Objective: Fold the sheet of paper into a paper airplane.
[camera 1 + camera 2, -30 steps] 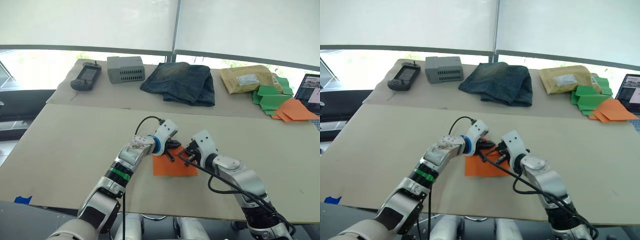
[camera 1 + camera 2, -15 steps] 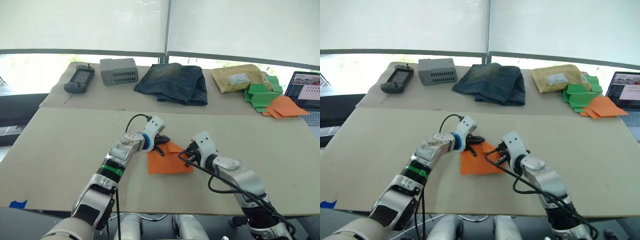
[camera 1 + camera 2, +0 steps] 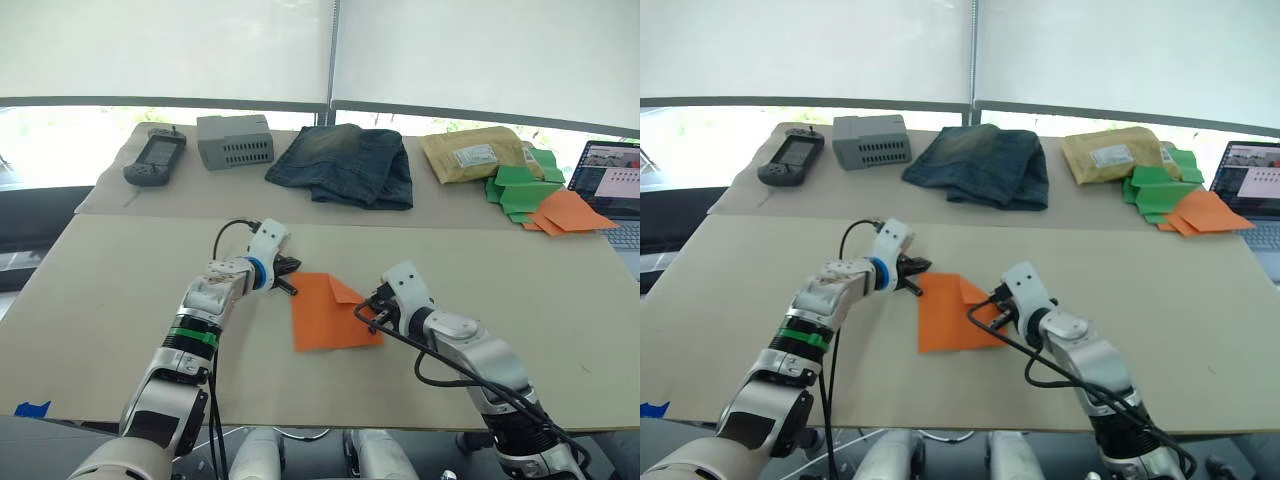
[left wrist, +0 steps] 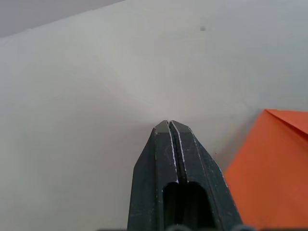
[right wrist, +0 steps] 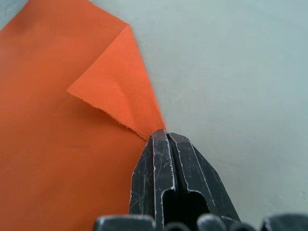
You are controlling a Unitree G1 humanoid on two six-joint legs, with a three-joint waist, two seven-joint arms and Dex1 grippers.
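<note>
orange sheet of paper corner folded, left gripper closed beside, right gripper closed at fold

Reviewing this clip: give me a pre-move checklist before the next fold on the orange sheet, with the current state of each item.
1. The sheet of paper lies flat on the table: ok, apart from the folded corner.
2. First corner fold made: ok, the far right corner flap is turned in onto the sheet.
3. Matching fold on the far left corner: not ok, that corner is unfolded.
4. Right gripper pins the sheet: ok, shut, tips at the flap's edge on the sheet's right side.
5. Left gripper off the paper: ok, shut, over bare table beside the sheet's far left corner.
6. Centre crease present: cannot tell.
</note>
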